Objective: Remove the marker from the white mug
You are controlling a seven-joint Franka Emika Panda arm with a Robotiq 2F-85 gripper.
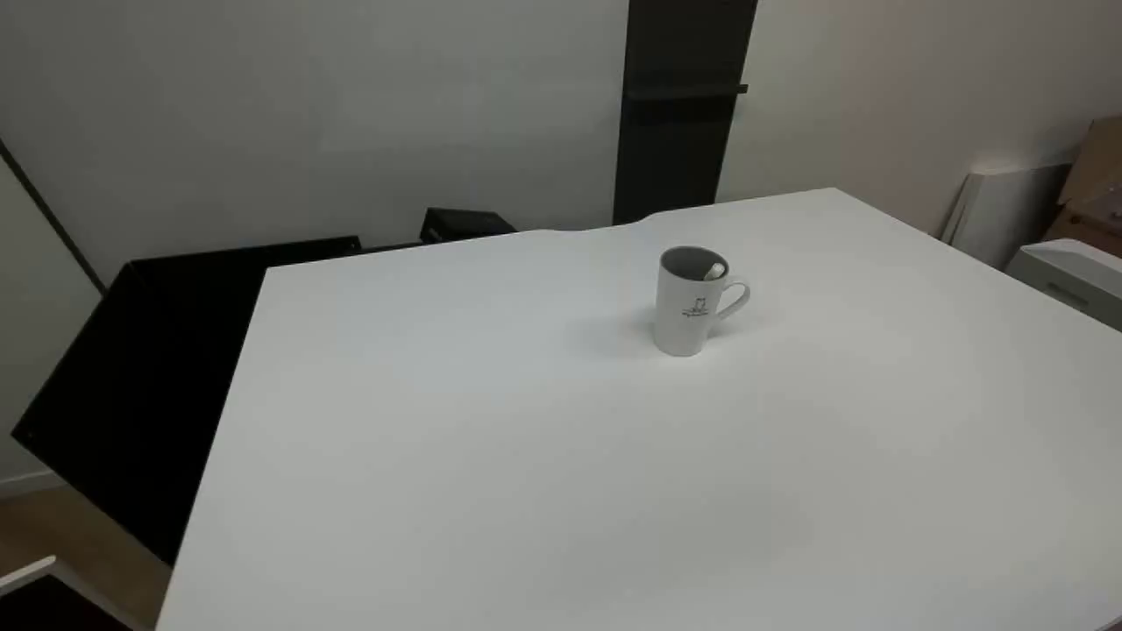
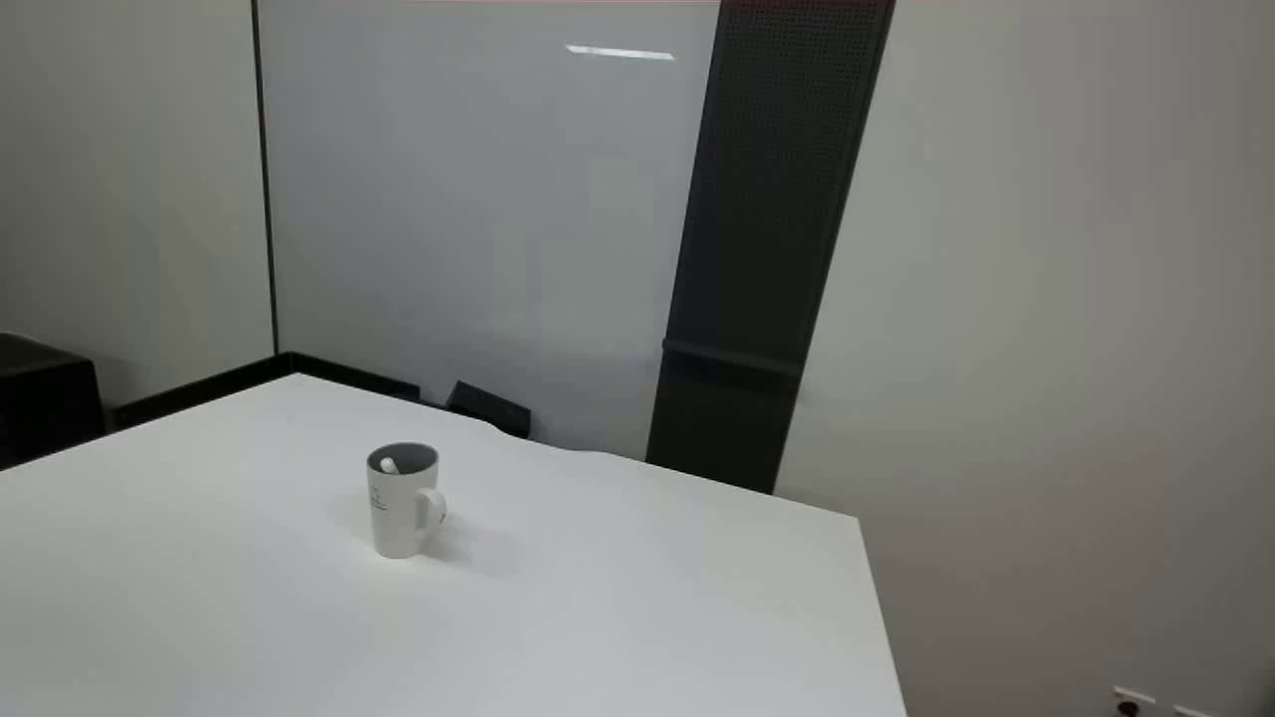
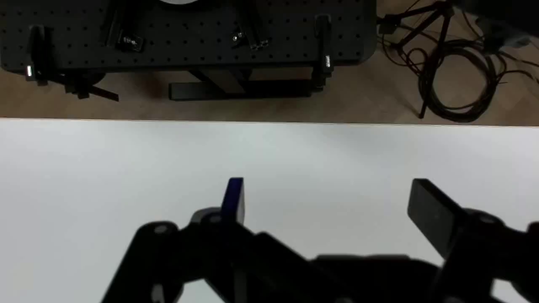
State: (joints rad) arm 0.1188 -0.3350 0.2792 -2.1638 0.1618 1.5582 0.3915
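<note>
The white mug point(image 1: 679, 315) stands upright on the white table in both exterior views. It has a grey inside, a small dark print and one loop handle. The marker point(image 1: 714, 272) leans inside the mug, and its whitish tip shows at the rim. The rest of the marker is hidden by the mug wall. My gripper point(image 3: 326, 189) shows only in the wrist view. Its fingers are wide apart with nothing between them, above the table. The mug and marker are out of the wrist view.
The white table point(image 1: 456, 421) fills much of both exterior views. In the wrist view its straight edge point(image 3: 269, 123) runs across, with a black perforated base plate point(image 3: 185, 50) beyond a gap. Coiled black cables point(image 3: 459, 80) lie on the floor. A wall stands behind the table.
</note>
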